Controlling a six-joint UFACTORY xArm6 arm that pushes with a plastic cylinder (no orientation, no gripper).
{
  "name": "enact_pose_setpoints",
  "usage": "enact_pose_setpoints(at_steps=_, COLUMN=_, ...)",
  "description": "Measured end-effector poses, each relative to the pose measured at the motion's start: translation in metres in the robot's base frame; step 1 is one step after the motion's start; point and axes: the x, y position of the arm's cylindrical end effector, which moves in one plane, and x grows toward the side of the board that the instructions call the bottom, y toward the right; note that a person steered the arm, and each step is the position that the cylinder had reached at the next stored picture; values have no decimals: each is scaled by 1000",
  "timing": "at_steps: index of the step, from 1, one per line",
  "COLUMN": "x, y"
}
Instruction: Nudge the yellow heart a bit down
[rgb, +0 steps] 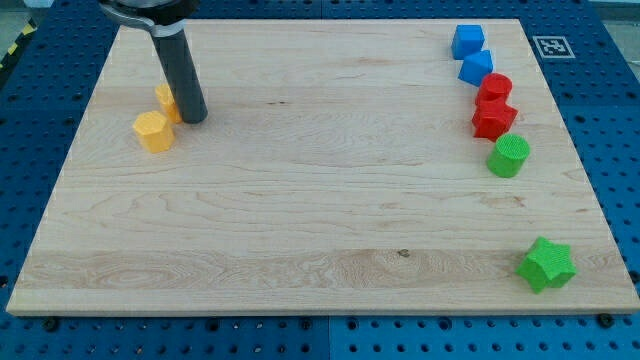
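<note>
Green star (545, 265) lies far right of my tip (193, 120). With no jaws, the rod grips nothing. The yellow heart (165, 99) touches the tip's left side, so a downward nudge may miss it or ram it into the yellow hexagon (153, 131).

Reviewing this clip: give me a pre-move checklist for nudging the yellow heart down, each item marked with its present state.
1. Target found: cannot tell; two yellow blocks, the upper yellow block partly hidden by the rod, the lower yellow block looks hexagonal.
2. My tip on the wooden board: ok.
3. Tip above the upper block for a downward push: not ok; it sits at that block's right.
4. Path below the upper block free: not ok; the lower block is there.
5. Other blocks far away: ok.
</note>
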Motion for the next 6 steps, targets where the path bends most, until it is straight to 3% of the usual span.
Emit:
enact_pose_setpoints(at_steps=2, x=12, y=79)
enact_pose_setpoints(at_steps=3, x=-28, y=77)
enact_pose_setpoints(at_steps=4, x=-59, y=27)
enact_pose_setpoints(at_steps=6, x=-44, y=-28)
